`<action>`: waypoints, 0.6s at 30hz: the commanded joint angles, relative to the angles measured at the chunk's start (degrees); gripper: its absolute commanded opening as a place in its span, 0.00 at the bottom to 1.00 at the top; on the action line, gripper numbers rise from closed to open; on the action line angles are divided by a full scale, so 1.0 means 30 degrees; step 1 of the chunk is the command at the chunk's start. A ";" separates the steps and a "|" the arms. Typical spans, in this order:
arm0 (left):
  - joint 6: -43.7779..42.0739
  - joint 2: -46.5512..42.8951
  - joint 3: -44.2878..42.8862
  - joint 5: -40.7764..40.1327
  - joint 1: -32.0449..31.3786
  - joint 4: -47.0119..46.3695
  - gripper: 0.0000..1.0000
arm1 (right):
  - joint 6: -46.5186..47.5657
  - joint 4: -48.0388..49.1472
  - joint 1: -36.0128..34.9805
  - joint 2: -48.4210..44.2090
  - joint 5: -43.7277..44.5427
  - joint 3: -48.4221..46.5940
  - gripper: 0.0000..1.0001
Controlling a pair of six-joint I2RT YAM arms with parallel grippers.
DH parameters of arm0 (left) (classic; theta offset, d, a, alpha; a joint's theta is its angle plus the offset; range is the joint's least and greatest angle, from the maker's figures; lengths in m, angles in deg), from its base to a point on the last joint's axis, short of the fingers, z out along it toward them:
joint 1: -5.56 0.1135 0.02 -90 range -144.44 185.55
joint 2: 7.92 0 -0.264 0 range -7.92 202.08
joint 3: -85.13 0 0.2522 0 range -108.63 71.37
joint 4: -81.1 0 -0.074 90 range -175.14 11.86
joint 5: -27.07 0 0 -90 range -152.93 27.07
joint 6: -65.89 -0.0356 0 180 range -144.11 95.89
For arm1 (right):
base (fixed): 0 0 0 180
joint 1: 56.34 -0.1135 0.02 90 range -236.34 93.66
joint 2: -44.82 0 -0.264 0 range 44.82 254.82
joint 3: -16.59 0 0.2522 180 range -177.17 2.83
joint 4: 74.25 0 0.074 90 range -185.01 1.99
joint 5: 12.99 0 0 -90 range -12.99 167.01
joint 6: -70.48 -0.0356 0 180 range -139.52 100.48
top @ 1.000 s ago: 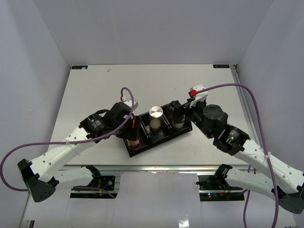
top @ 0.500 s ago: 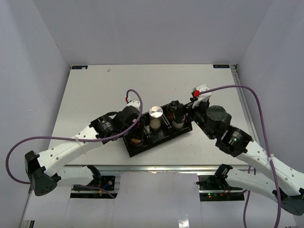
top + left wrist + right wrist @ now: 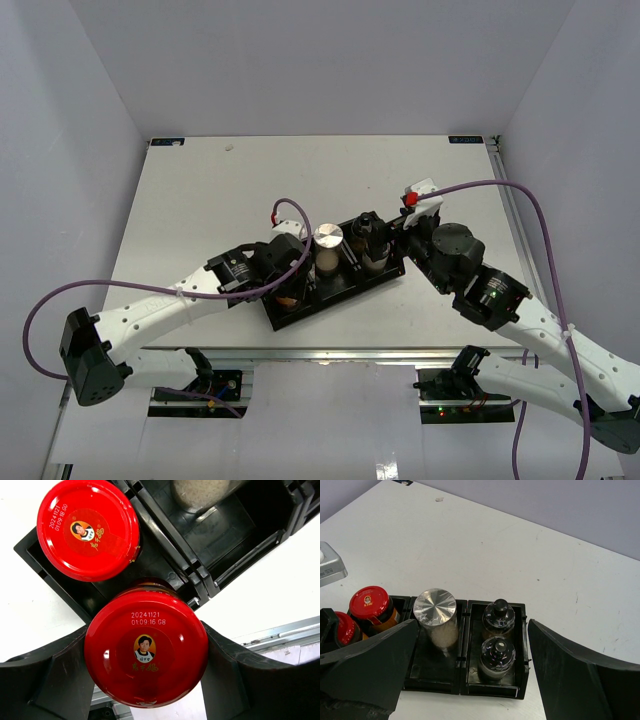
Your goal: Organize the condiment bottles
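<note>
My left gripper (image 3: 145,672) is shut on a red-lidded jar (image 3: 146,648), fingers (image 3: 50,680) on both sides of its lid, over the near end of the left compartment of the black tray (image 3: 220,530). A second red-lidded jar (image 3: 88,529) stands at that compartment's far end. In the right wrist view the silver-lidded jar (image 3: 435,607) stands in the middle compartment, and two black-capped shakers (image 3: 499,614) (image 3: 496,652) stand in the right one. My right gripper (image 3: 470,680) is open and empty above the tray's right end. From above, my left gripper (image 3: 290,272) covers the tray's left compartment and my right gripper (image 3: 399,244) sits at the tray's right end.
The tray (image 3: 340,292) lies slanted near the table's front edge (image 3: 330,350). White table surface (image 3: 220,190) stretches behind and to the left of it. Grey walls stand on three sides. A metal rail (image 3: 515,220) runs along the table's right side.
My left arm has lowered the gripper with its red-lidded jar over the tray's left compartment. My right arm has shifted slightly and stays open.
</note>
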 commanded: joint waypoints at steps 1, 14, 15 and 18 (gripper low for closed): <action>0.0387 -0.0749 0.0273 -0.1153 -0.0187 -0.1783 0.00 | 0.0168 0.0747 0.0093 -0.0205 0.0379 0.0115 0.97; 0.0428 -0.1185 0.1988 -0.1785 -0.0246 -0.3564 0.00 | 0.0139 0.0864 0.0091 -0.0090 0.0318 0.0350 0.97; 0.0438 -0.1185 0.2071 -0.1818 -0.0246 -0.3670 0.00 | 0.0139 0.0877 0.0093 -0.0100 0.0333 0.0370 0.97; 0.0449 -0.1262 0.2311 -0.1953 -0.0246 -0.3942 0.00 | 0.0139 0.0888 0.0088 -0.0117 0.0350 0.0440 0.98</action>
